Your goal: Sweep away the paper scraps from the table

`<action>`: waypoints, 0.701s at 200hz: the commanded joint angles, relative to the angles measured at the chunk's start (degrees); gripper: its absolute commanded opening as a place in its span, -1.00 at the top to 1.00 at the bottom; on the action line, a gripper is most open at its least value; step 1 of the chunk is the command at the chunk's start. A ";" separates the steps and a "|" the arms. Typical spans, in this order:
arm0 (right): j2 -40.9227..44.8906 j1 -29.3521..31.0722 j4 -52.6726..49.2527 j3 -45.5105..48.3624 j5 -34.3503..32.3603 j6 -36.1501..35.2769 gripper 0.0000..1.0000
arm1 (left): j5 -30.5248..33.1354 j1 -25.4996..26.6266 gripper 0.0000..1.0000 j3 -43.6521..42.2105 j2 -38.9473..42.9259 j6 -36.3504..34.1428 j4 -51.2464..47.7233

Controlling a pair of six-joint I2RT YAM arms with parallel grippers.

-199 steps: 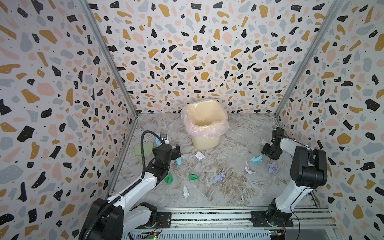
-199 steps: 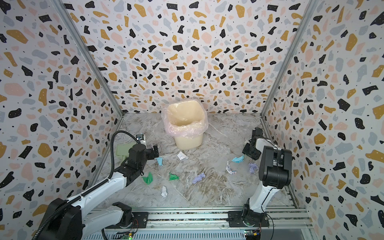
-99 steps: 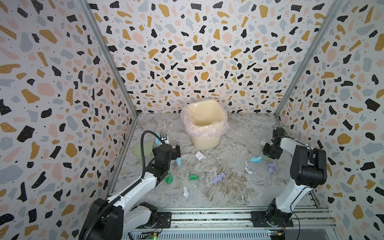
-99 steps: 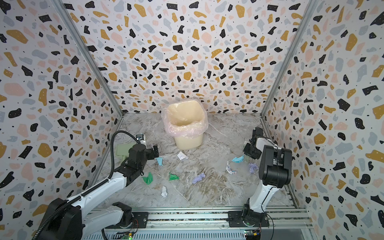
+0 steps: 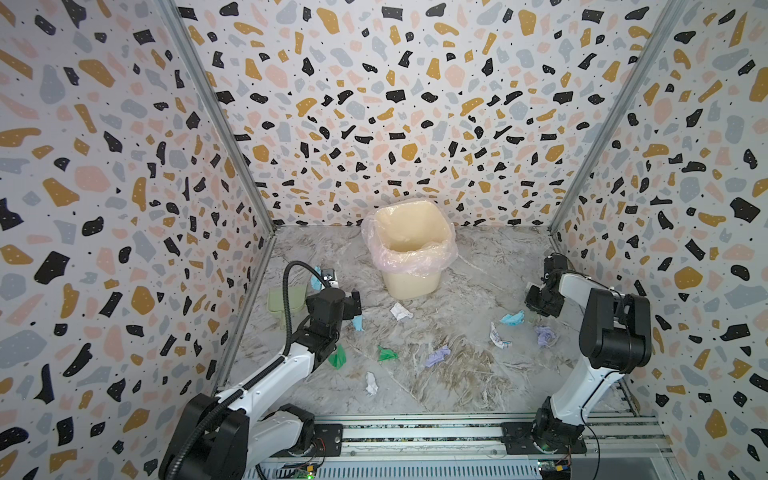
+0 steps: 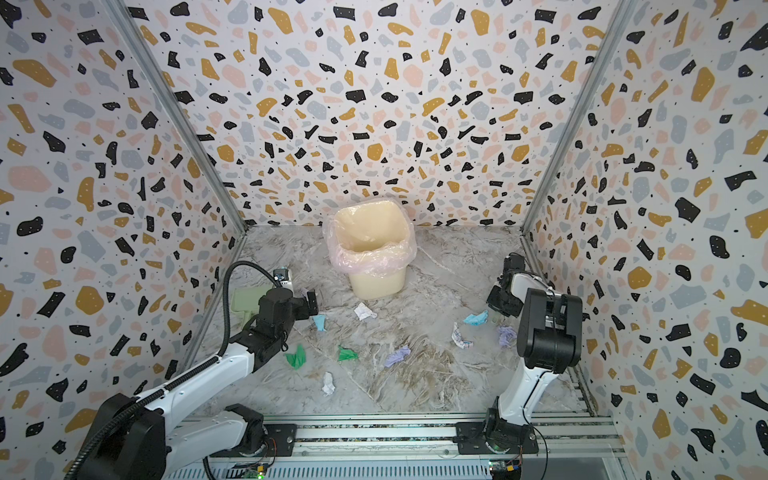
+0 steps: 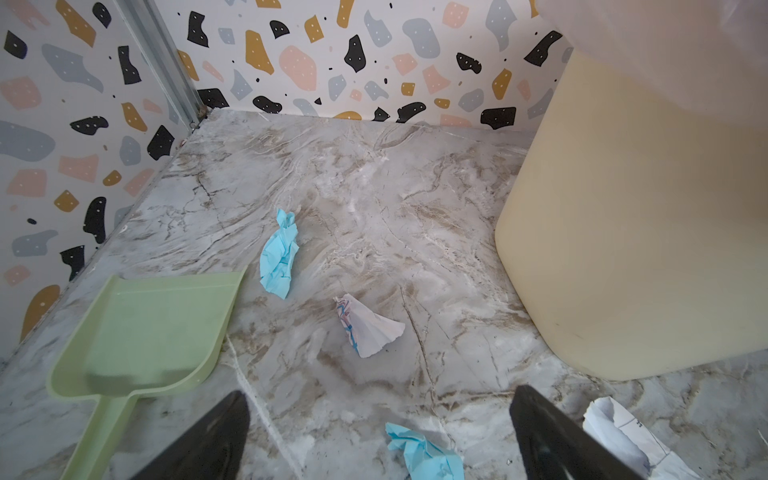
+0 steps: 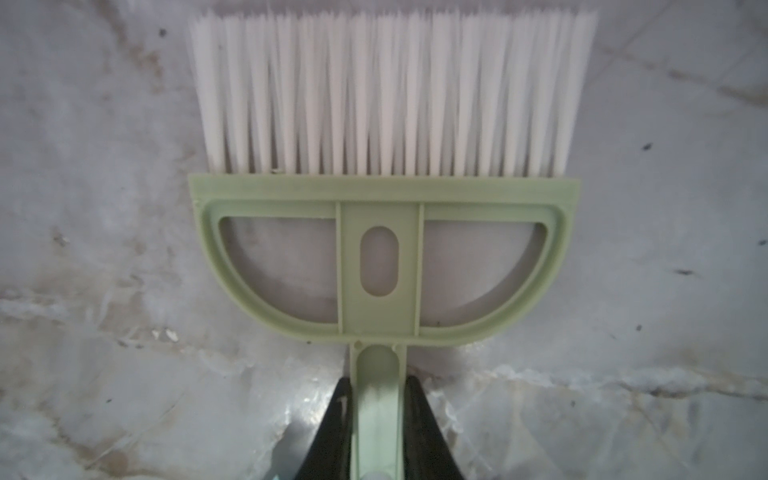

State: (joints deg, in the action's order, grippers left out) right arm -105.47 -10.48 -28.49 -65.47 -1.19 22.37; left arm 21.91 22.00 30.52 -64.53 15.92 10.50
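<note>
Paper scraps (image 5: 436, 356): you see them scattered over the table (image 5: 457, 386), in front of the bin (image 5: 409, 253) and beside it. Right gripper (image 8: 379, 399): your jaws are clamped on the brush (image 8: 380, 257) handle. Left gripper (image 7: 380, 397): your jaws stand wide apart above the table, near the dustpan (image 7: 145, 332), gripping nothing.

A robot test cell in a lab, boxed in like a small stage. Printed terrazzo walls (image 5: 104, 166) stand at 9, 12 and 3 o'clock around a marble-patterned table (image 5: 457, 382), joined by bare aluminium corner posts (image 5: 223, 124). At 6 o'clock a metal rail (image 5: 415, 434) carries two arm bases (image 5: 557, 432) and exposed circuit boards (image 5: 303, 471) — a lined bin (image 5: 409, 286) sits at 12 o'clock.
</note>
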 commanded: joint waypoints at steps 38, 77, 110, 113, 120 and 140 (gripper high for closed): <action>-2.07 0.23 -1.30 1.45 -0.05 -0.68 1.00 | -0.06 0.44 -0.99 0.45 -0.11 0.51 0.73; 0.99 0.49 -1.51 0.87 -0.86 -0.53 1.00 | -0.71 1.13 -0.99 0.67 0.20 0.53 0.43; 4.65 0.89 -1.82 0.97 -2.21 -0.26 1.00 | -2.09 1.79 -0.99 1.19 0.04 0.82 0.04; 5.00 0.90 -1.95 0.89 -2.23 -0.23 1.00 | -2.26 1.90 -0.99 1.27 -0.03 0.86 -0.02; 5.83 0.99 -2.16 0.88 -2.37 -0.27 1.00 | -2.55 2.11 -0.99 1.36 0.02 0.94 -0.11; 8.02 1.24 -2.68 0.63 -2.80 -0.46 1.00 | -3.09 2.90 -0.99 1.81 0.19 1.26 -0.52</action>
State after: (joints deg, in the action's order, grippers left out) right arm -102.30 -9.78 -29.36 -64.60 -2.52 21.98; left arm 19.99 23.92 30.65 -64.53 16.34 10.20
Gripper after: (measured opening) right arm 0.193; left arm 0.995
